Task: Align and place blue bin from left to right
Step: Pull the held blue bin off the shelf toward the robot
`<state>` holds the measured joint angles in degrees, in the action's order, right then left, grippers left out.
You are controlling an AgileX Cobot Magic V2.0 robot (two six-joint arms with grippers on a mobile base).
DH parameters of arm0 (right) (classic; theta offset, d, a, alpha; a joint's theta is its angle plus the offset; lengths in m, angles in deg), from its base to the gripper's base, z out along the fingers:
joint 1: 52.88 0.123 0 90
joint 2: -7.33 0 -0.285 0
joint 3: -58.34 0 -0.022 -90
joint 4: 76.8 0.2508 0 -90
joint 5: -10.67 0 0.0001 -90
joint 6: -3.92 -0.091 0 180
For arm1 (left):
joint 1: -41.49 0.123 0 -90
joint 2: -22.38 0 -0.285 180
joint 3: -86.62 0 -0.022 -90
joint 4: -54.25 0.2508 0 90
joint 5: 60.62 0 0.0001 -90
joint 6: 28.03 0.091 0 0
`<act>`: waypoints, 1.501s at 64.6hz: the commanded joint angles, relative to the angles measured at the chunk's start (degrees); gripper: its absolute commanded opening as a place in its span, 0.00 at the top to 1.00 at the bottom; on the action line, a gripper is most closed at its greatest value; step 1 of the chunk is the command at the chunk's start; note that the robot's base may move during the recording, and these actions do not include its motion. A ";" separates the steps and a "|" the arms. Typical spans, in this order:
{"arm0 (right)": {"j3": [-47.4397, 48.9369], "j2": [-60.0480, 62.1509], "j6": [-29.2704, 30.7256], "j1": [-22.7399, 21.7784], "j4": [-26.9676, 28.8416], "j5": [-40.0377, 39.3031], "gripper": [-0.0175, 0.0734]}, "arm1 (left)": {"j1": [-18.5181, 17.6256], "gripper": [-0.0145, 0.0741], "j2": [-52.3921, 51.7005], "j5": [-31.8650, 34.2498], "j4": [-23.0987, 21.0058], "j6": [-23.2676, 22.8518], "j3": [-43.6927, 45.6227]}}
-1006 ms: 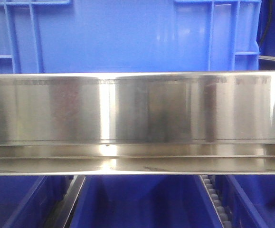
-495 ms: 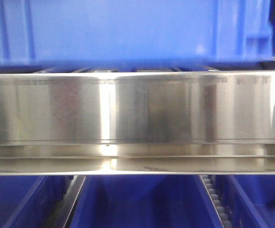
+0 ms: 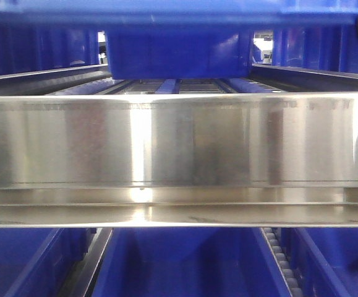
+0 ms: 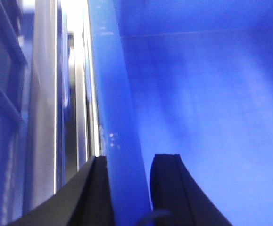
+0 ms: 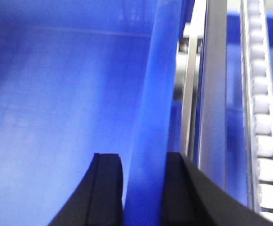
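Black left fingers (image 4: pixel 93 197) pinch the bin (image 4: pixel 119 141) wall at the bottom of the left wrist view, one finger on each face, closed on it. Past them the wall runs up the frame. The bin's bright blue inside fills the right side, and steel rails (image 4: pixel 46 94) stand at left. Black right fingers (image 5: pixel 105 193) clamp a bin wall the same way at the bottom of their view, with the bin's inside to the left and a roller track (image 5: pixel 261 117) at far right. In the front view a steel beam (image 3: pixel 179 142) crosses the middle, with lower bins (image 3: pixel 179 266) beneath it. The bin hangs across the top edge, raised above the shelf. Another blue box (image 3: pixel 179 52) sits farther back at upper centre.
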<state>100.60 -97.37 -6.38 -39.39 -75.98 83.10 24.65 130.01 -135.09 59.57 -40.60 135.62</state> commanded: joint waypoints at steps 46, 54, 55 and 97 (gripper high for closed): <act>5.70 2.86 1.33 -0.32 -2.61 -2.47 0.97 | -1.18 0.96 -1.88 4.51 0.34 0.38 3.76; 5.70 2.86 1.33 -0.32 -2.61 -2.47 0.97 | -1.18 0.96 -1.88 4.51 0.34 0.38 3.76; 5.70 2.86 1.33 -0.32 -2.61 -2.47 0.97 | -1.18 0.96 -1.88 4.51 0.34 0.38 3.76; 5.70 2.86 1.33 -0.32 -2.61 -7.31 0.97 | -1.18 0.96 -1.88 4.51 0.34 0.38 3.76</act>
<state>105.13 -95.85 -6.48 -39.39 -76.80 82.34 23.74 129.66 -134.45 59.82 -40.60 138.33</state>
